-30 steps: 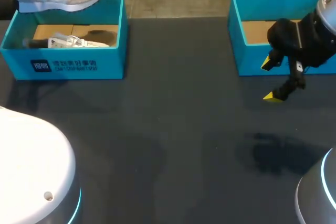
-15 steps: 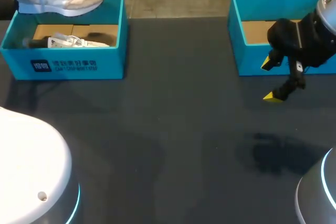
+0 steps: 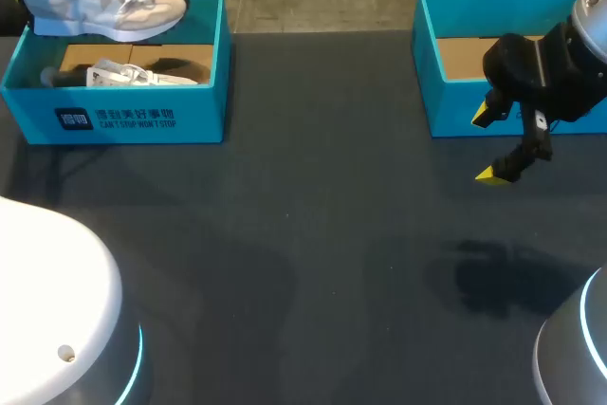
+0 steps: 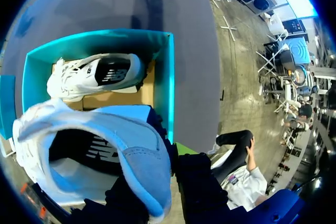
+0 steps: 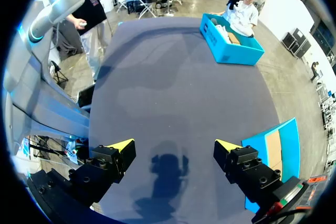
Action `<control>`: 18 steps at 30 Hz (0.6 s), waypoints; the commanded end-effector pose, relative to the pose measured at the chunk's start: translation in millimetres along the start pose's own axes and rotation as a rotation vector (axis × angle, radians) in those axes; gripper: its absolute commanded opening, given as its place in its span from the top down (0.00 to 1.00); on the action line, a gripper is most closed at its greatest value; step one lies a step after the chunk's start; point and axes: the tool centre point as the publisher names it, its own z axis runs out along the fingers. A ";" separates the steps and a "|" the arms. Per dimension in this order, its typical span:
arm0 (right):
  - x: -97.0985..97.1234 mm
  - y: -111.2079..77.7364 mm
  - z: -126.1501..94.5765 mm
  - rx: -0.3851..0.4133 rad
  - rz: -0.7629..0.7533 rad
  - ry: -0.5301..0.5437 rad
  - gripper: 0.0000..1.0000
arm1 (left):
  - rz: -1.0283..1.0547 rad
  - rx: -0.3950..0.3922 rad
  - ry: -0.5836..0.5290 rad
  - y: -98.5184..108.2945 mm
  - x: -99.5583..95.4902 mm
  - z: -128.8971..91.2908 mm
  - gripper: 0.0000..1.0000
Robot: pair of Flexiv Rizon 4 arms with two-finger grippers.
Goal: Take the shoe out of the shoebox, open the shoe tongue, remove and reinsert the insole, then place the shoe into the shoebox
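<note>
The shoebox (image 3: 133, 119) is sitting open, and the last step is under way: the shoe (image 3: 104, 2) is hanging just above its far rim, clear of the second shoe (image 3: 123, 74) lying inside. Tongue and insole are done, and the return is under way. The left gripper (image 4: 157, 182) is pinching the shoe's heel collar between its fingers. The right gripper (image 3: 490, 146) is hovering well apart from the shoebox, fingers spread wide, holding nothing.

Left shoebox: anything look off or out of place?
Nothing damaged or spilled. One shoe hangs above the shoebox, gripped at the heel by the left gripper. A second shoe sits upright inside the box. The right gripper is open above the table, holding nothing.
</note>
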 end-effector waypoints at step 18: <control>-2.8 1.8 1.2 0.004 0.001 0.005 0.00 | 0.038 0.010 0.007 -1.7 -13.8 6.2 1.00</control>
